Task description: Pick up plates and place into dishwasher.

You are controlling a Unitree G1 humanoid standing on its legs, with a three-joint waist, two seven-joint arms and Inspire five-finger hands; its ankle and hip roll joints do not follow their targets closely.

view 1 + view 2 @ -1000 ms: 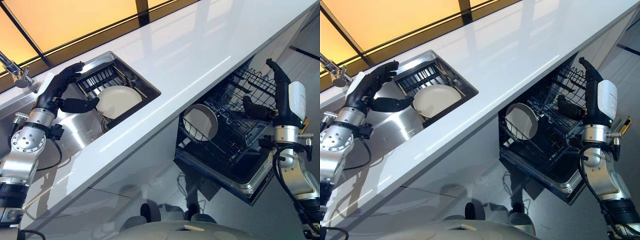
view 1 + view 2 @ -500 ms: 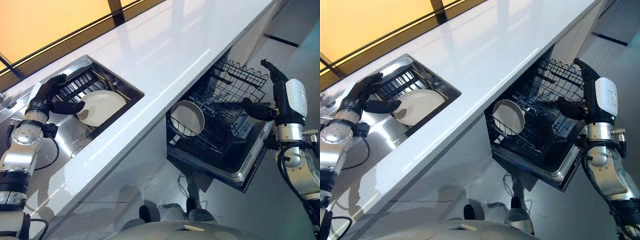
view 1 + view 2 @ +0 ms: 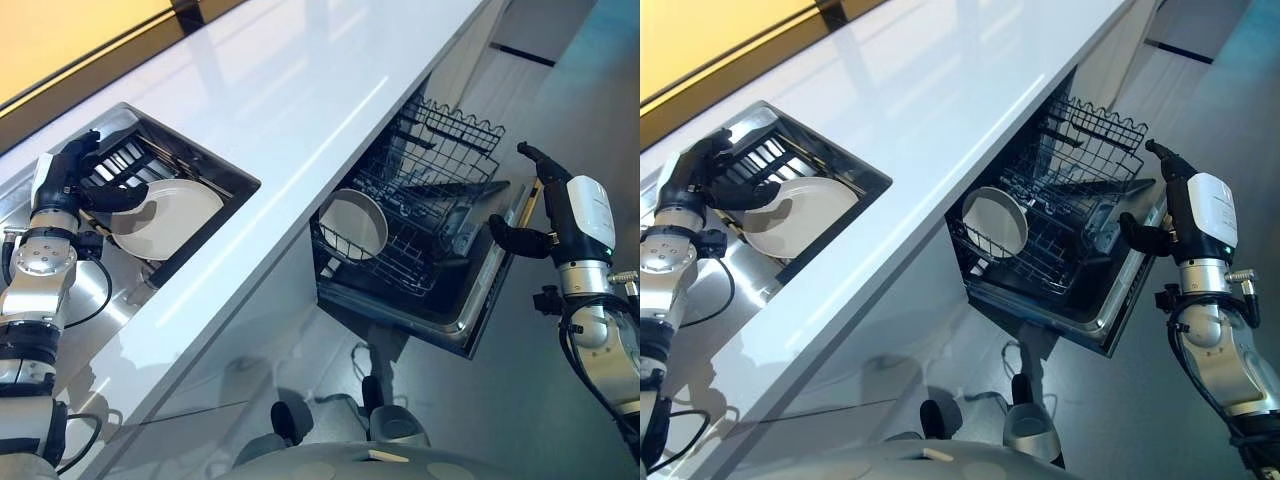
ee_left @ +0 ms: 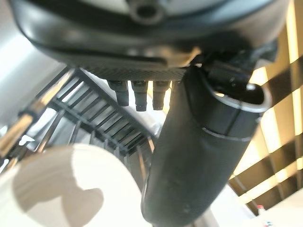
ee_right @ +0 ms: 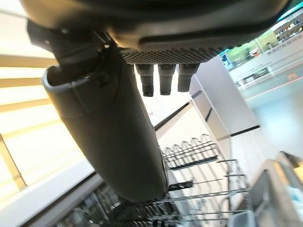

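Plates are the objects to be moved: one white plate (image 3: 165, 215) lies tilted in the sink (image 3: 215, 172), leaning near a dark slatted rack (image 3: 125, 160) at the sink's far end, while a second plate (image 3: 352, 222) already stands on edge in the lower basket (image 3: 400, 255) of the open dishwasher (image 3: 470, 320) beneath the white surface (image 3: 300, 90). The left hand (image 3: 75, 175) hangs over the sink just beside the sink plate's rim, its fingers (image 4: 137, 97) relaxed and its thumb spread toward the plate, closed on nothing; whether the thumb touches the rim cannot be told. The right hand (image 3: 545, 215) is raised beside the dishwasher door, well apart from the baskets, fingers straight and empty. Risks, as judged from this arrangement: a smooth, tilted plate offers only a thin edge, so a shallow pinch could let it slide back against the steel sink wall or knock the rack. Lifting it past the sink's lip could catch the rim. During loading, a plate brought in at the wrong angle could strike the standing plate or ride over the basket's wires rather than seating between them.
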